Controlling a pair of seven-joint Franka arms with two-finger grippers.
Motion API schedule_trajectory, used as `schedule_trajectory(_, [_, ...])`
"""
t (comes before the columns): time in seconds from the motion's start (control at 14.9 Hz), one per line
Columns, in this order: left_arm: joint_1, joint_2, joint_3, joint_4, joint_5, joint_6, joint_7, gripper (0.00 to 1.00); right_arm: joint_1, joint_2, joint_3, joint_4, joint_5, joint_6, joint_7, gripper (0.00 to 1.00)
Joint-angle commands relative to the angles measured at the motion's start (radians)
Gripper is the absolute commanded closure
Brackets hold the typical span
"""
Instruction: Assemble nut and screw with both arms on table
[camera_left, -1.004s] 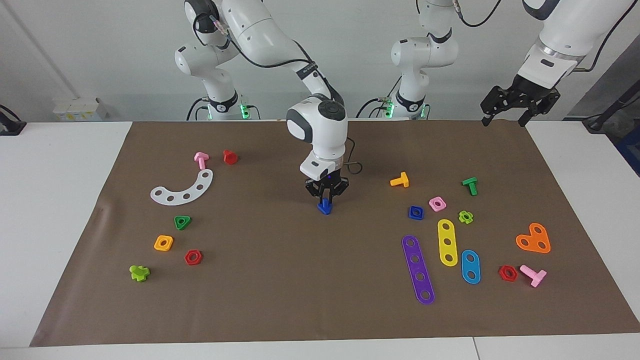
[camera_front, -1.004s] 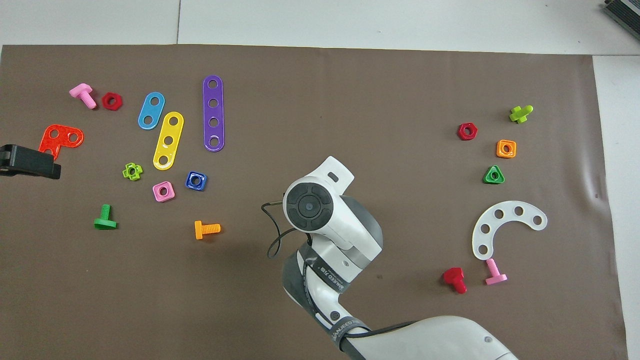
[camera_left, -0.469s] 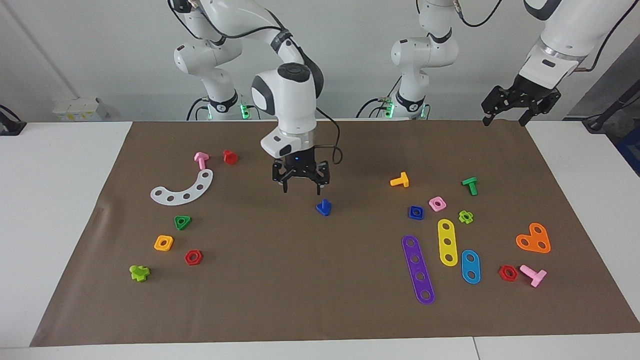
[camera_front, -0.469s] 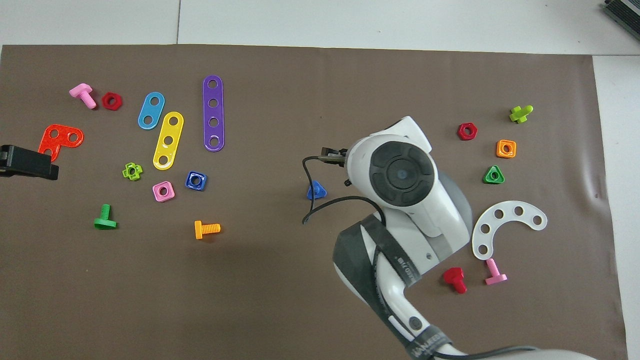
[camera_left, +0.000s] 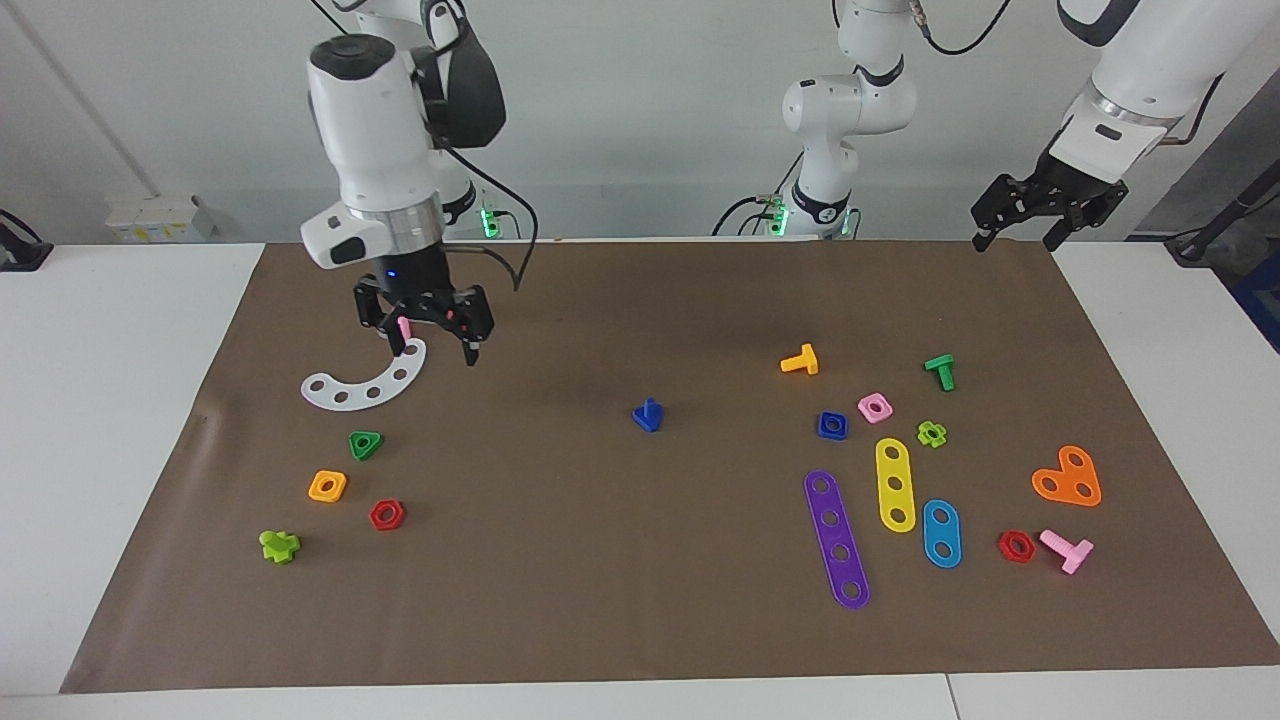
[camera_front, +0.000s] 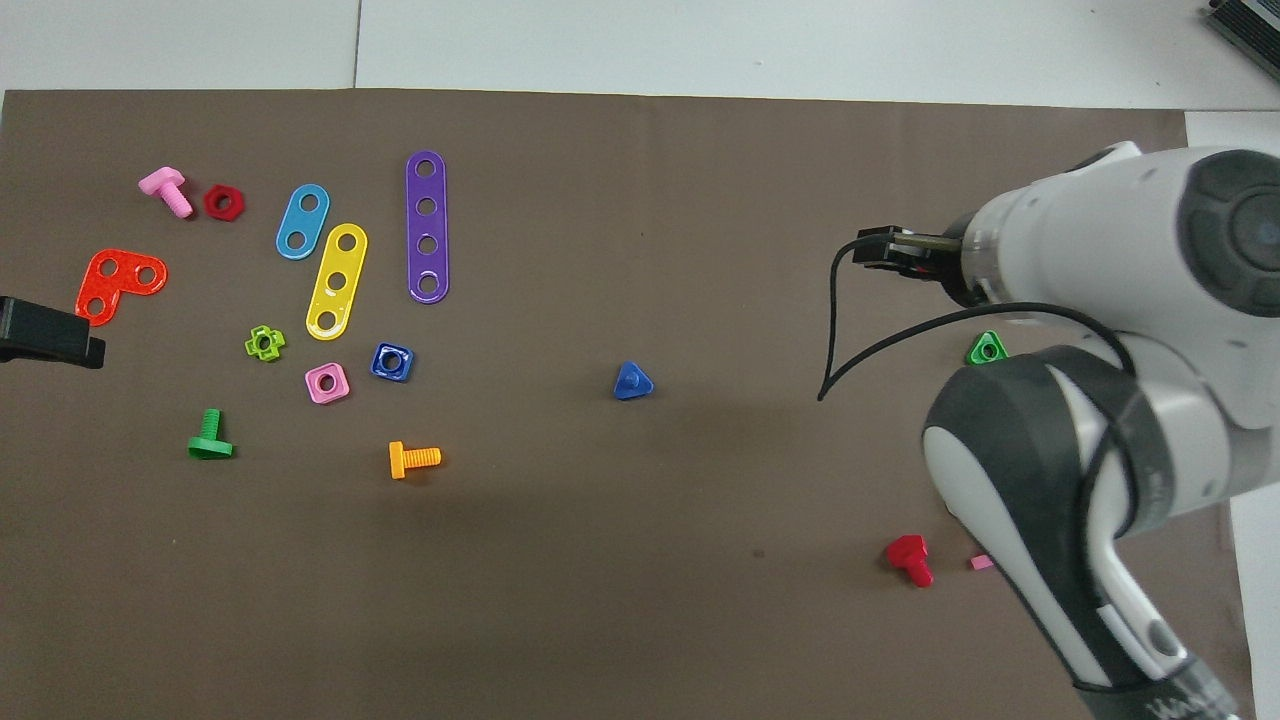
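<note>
Pulling back w/ the right gripper (camera_left: 428, 345): a sec ago it was down on the screw (camera_left: 647, 414) mid-mat, now it's up over the white curved plate (camera_left: 366, 379) toward the right arm's end, jaws spread wide, nothing in them. Screw stays where I set it, standing on its head, shaft up, in the open middle of the table (camera_left: 130, 420). Nut (camera_left: 832, 425) hasn't moved, flat on the mat just beside the pink square nut (camera_left: 875, 407), toward the left arm's end. Left gripper (camera_left: 1035, 212) waits high over the mat corner, jaws open, empty. My read: screw is staged, next the left arm fetches the nut.
</note>
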Motion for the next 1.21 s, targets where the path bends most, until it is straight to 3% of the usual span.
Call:
schedule_trajectory(0.0, [-0.017, -0.041, -0.01, -0.06, -0.012, 0.048, 0.005, 0.0, -0.068, -0.006, 0.01, 0.108, 0.025, -0.172, -0.099, 0.0])
schedule_trajectory(0.2, [-0.048, -0.099, -0.01, -0.209, -0.012, 0.217, 0.006, 0.0, -0.143, -0.05, 0.011, 0.168, 0.026, -0.306, -0.192, 0.0])
schedule_trajectory(0.33, [-0.061, -0.111, -0.01, -0.251, -0.012, 0.278, 0.006, 0.0, -0.165, -0.085, 0.008, 0.175, 0.035, -0.358, -0.258, 0.0])
schedule_trajectory(0.54, [-0.065, -0.113, -0.016, -0.252, -0.01, 0.27, -0.014, 0.0, -0.185, -0.076, 0.01, 0.194, 0.031, -0.455, -0.28, 0.0])
schedule_trajectory(0.8, [-0.114, -0.117, -0.022, -0.394, -0.01, 0.419, -0.038, 0.05, -0.185, -0.052, 0.013, 0.2, 0.034, -0.491, -0.317, 0.0])
schedule_trajectory(1.0, [-0.145, -0.073, -0.024, -0.502, -0.01, 0.603, -0.043, 0.04, -0.171, -0.079, 0.013, 0.133, 0.035, -0.481, -0.3, 0.0])
schedule_trajectory(1.14, [-0.159, 0.004, -0.024, -0.51, -0.012, 0.673, -0.046, 0.04, -0.17, -0.098, 0.013, 0.103, 0.035, -0.48, -0.309, 0.0])
